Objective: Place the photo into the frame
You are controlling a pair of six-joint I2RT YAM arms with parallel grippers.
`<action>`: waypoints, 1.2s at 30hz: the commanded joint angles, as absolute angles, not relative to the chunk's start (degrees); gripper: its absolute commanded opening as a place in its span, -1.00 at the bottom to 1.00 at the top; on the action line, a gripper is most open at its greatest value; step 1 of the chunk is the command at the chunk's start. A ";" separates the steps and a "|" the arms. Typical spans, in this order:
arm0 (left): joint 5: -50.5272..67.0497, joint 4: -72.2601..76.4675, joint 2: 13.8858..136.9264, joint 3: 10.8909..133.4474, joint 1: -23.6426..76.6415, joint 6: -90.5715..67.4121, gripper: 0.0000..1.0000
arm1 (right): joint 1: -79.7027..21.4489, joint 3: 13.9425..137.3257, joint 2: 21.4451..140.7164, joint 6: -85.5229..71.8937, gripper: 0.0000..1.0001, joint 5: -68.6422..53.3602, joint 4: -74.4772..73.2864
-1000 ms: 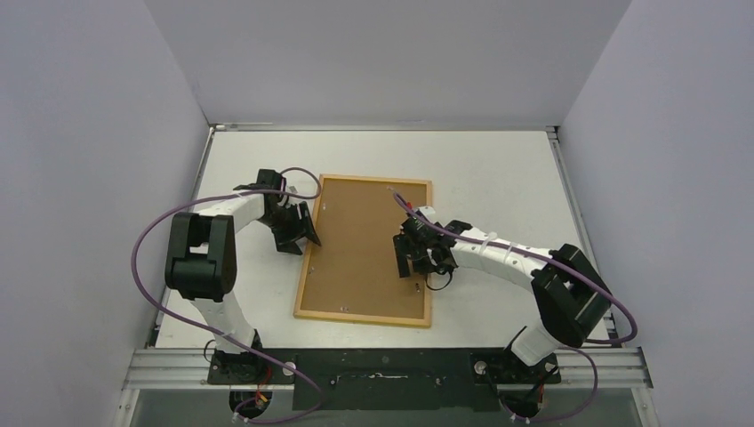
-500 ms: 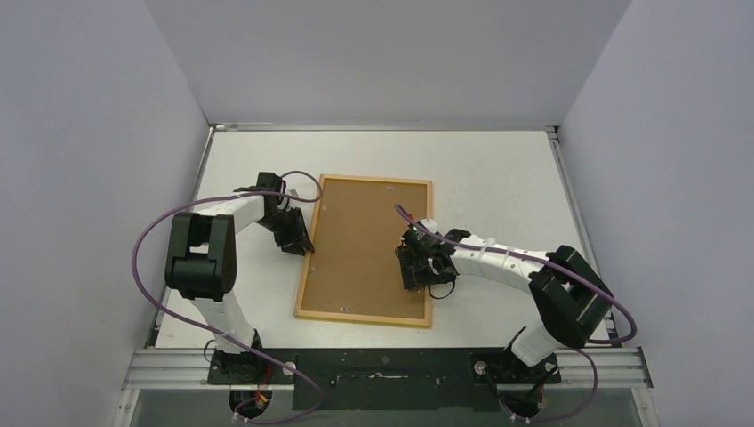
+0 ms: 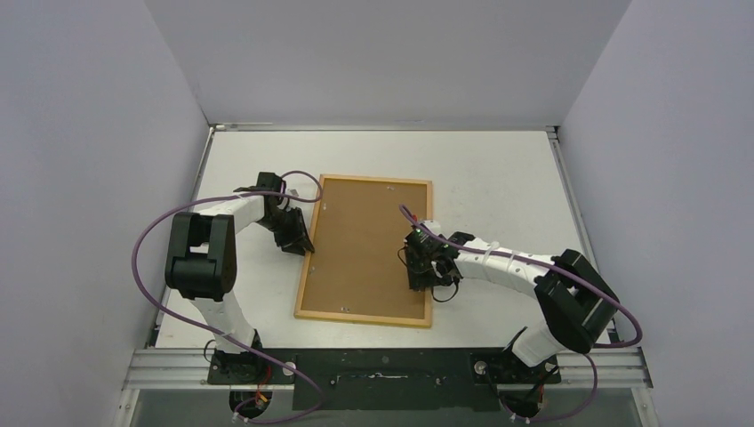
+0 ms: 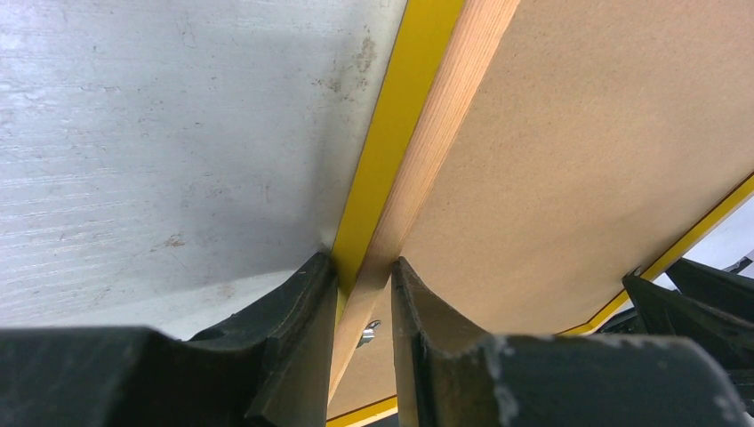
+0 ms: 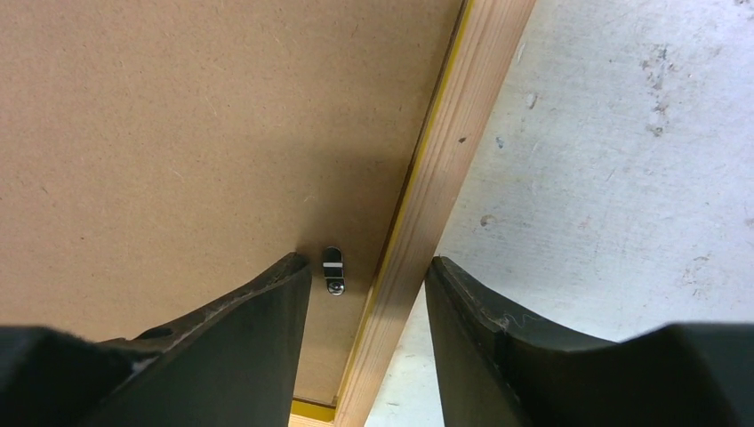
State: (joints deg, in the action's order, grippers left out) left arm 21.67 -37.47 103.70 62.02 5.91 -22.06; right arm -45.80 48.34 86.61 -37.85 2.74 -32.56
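The left gripper (image 4: pixel 363 267) now clamps the frame's (image 4: pixel 391 133) left rail. The right gripper (image 5: pixel 366 265), still half open, narrows around its right rail, likely readying a lift.

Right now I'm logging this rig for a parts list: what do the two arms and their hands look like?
Both the left arm and right arm have white links joined by boxy black joint housings. A purple cable loops along each. The left hand and right hand are black, with tapering fingers scuffed pale at the edges.
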 commanded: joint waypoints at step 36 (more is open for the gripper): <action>20.98 -37.78 105.30 62.49 6.06 -22.59 -0.78 | -45.97 45.58 84.22 -33.94 -0.56 0.53 -30.59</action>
State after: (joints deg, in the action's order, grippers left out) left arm 21.78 -37.50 103.88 62.15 5.89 -22.04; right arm -45.39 46.81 85.03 -36.23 4.25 -32.58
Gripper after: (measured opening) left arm 0.243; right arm 0.256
